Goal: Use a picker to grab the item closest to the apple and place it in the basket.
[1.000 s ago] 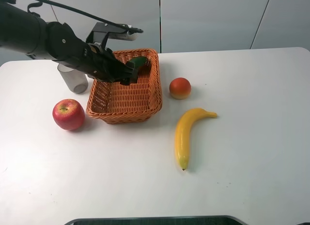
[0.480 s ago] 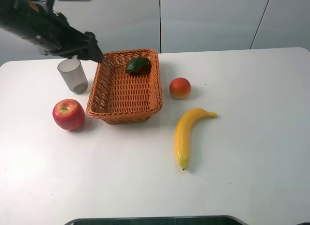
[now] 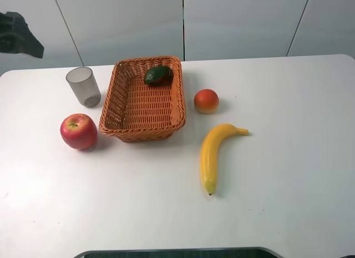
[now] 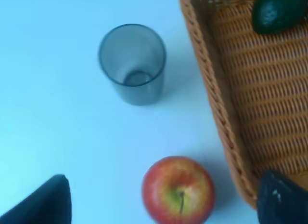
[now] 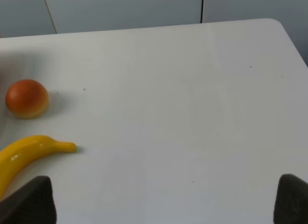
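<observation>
From the high camera, the basket (image 3: 145, 102) sits on the table (image 3: 277, 202) left of centre, with the avocado (image 3: 158, 74) lying inside near its far rim, at about one o'clock within the weave. The apple (image 3: 78, 131) rests at roughly eight o'clock from the basket, close to it but apart, and the cup (image 3: 84, 86) stands upright at ten o'clock from the basket. The peach (image 3: 206, 101) lies just off the basket at three o'clock, and the banana (image 3: 215, 154) curves at five o'clock, well apart from it. Only a dark scrap of the left arm (image 3: 19, 39) shows at the upper left edge; the rest is cut off. In the left wrist view, the left gripper (image 4: 163, 204) shows just two dark fingers (image 4: 284, 200) at the frame's lower corners, spread wide with nothing between them, above the apple; the avocado is cropped by the frame and the basket only partly seen. In the right wrist view, the right gripper (image 5: 163, 204) likewise shows two dark fingertips (image 5: 29, 202) set far apart, empty, with the banana cut off at the frame edge.
</observation>
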Robot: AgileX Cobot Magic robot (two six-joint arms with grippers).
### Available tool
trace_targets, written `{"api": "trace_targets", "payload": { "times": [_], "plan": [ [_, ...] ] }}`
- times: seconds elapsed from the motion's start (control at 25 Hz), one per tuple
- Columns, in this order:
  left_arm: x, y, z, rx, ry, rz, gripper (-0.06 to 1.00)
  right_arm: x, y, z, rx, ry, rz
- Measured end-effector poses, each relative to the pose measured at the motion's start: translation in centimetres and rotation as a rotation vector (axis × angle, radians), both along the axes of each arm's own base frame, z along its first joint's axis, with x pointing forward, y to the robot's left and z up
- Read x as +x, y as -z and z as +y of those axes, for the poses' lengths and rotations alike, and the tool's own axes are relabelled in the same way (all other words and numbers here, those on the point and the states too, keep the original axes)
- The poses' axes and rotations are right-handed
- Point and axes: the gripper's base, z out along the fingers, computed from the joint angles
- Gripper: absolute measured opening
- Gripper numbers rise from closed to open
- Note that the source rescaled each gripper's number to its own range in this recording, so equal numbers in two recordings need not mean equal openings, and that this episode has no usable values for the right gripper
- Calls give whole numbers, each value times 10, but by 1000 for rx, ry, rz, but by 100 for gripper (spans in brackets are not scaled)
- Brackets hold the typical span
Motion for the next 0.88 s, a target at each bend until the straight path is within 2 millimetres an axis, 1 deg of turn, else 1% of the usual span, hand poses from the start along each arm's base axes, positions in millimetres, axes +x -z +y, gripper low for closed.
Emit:
{"api": "trace_targets", "payload": {
  "times": [0.24,0.4,0.52,0.64,0.88],
  "plan": [
    [-41,-25,10,-16,-10,-79,96,0,0,0,0,0,0],
    [-68,-30,16,-6,-15,-93,96,0,0,0,0,0,0],
    [-95,-36,22,-15,-18,-145,96,0,0,0,0,0,0],
    [-123,-38,28,-26,-25,-173,96,0,0,0,0,0,0],
    [-170,-32,39,-25,-37,-197,96,0,0,0,0,0,0]
  ]
}}
